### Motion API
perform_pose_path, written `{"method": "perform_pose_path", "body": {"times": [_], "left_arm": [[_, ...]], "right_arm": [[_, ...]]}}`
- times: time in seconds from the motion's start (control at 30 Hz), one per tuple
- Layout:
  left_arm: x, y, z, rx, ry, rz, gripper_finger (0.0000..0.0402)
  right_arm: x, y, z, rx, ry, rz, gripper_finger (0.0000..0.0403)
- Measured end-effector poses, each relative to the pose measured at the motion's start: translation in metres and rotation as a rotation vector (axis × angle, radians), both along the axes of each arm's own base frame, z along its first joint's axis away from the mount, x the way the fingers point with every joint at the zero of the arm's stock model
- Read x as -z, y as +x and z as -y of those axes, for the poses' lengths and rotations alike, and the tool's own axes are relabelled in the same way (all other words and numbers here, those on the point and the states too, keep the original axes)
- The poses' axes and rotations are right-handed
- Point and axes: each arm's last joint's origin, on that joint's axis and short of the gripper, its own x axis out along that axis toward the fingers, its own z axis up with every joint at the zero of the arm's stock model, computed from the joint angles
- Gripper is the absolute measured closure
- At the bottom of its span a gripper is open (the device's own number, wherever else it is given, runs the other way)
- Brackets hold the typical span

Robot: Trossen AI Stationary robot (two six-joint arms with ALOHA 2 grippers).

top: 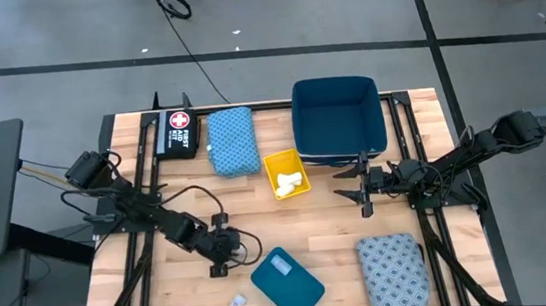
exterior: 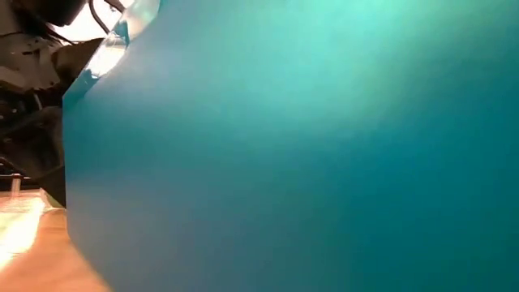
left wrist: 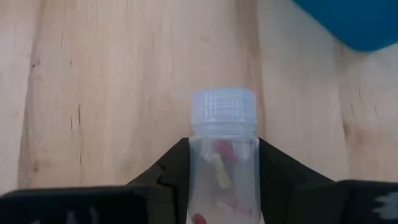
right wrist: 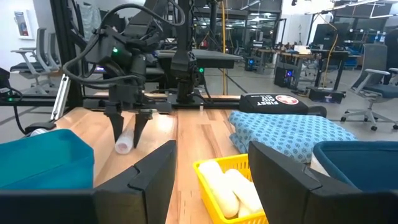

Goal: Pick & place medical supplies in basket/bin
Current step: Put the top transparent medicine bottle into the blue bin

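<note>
My left gripper [top: 218, 257] is at the table's near left, shut on a small clear vial [left wrist: 222, 165] with a ribbed pale cap; the right wrist view also shows that vial [right wrist: 124, 144]. My right gripper [right wrist: 211, 149] hangs open at mid-right, just near of the dark blue basket [top: 338, 117], touching nothing. A yellow bin [top: 287, 172] holds white rolls [right wrist: 235, 186]. The blue pad [top: 232, 140] lies flat at the far side, the grey-blue pad [top: 393, 272] at the near right. One clear vial [top: 235, 305] lies on the wood, another [top: 282, 265] on a teal tray [top: 288, 284]. My left gripper pinches the vial's clear body [left wrist: 222, 177] between its two fingers [left wrist: 174, 174], below the cap [left wrist: 222, 112]. The fingers lie along the vial and come from above, pointing down. The cap end sticks out past the fingertips, close to the wood; I cannot tell whether it touches.
A black case with a red-and-white cross [top: 176, 132] sits at the far left beside the blue pad. The teal tray [exterior: 308, 162] fills nearly the whole low view. Bare wood lies between the two grippers, in the middle of the table.
</note>
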Motion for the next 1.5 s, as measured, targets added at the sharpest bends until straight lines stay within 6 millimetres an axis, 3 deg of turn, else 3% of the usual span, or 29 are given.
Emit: {"method": "perform_pose_path", "body": {"times": [0.2,0.43,0.63,0.83,1.13,1.5], "left_arm": [[-0.007,-0.003,0.006,-0.023,0.098,0.108,0.0277],[-0.033,0.000,0.013,0.026,0.142,0.310,0.0277],[-0.056,0.014,0.020,0.146,0.130,0.536,0.0277],[-0.070,0.032,0.017,0.264,-0.004,0.721,0.0277],[-0.049,0.050,0.010,0.325,-0.145,0.707,0.0277],[-0.036,0.077,0.031,0.452,-0.246,0.670,0.0277]], "right_arm": [[0.000,0.000,0.000,0.000,0.000,0.000,0.0195],[0.000,0.000,0.000,0.000,0.000,0.000,0.0195],[0.000,0.000,0.000,-0.001,0.000,-0.003,0.0195],[0.000,0.000,0.000,-0.004,0.000,-0.005,0.0195],[0.001,0.000,0.000,-0.003,-0.001,-0.007,0.0195],[0.001,0.000,0.000,-0.001,-0.001,-0.007,0.0195]]}}
